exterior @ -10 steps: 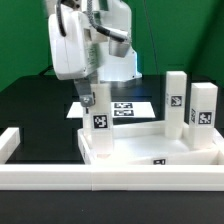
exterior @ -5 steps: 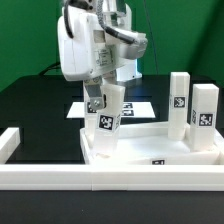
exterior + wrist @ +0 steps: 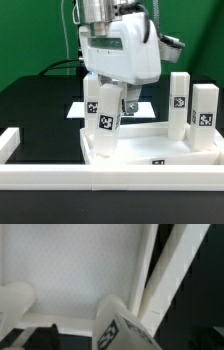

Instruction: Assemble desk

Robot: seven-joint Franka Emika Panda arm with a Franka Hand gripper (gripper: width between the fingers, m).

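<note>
A black surface (image 3: 30, 105) is seen before a green backdrop (image 3: 25, 35), edged in front by a low white border wall (image 3: 60, 178). The rimmed tabletop panel (image 3: 185, 150) lies below the jaws. The arm (image 3: 120, 50) is held upright above it. The jaws (image 3: 108, 100) are spread wide about an upright leg (image 3: 105, 115), which stands between them on the panel; two more legs (image 3: 178, 103) stand well aside.

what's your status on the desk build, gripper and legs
Gripper open, jaws either side of a leg standing in the tabletop corner. Two more legs upright at exterior view's right. Nothing blocking.
</note>
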